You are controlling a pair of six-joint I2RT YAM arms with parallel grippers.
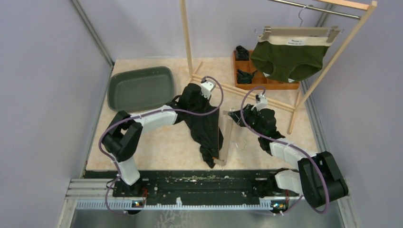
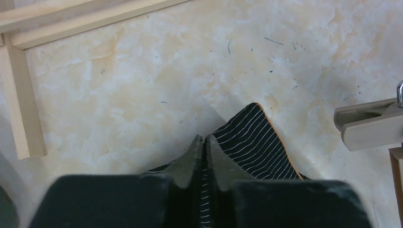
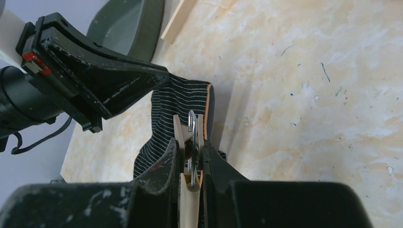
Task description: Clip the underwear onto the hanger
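Pinching underwear [image 2: 256, 142] in shut left jaws, edge beside clip [image 3: 191, 124]; squeezing clip in narrow right jaws, probably to admit fabric.

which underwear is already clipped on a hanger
The olive green pair on the rack, back right; the black striped pair is clipped at one end only, the other pinched in the left gripper.
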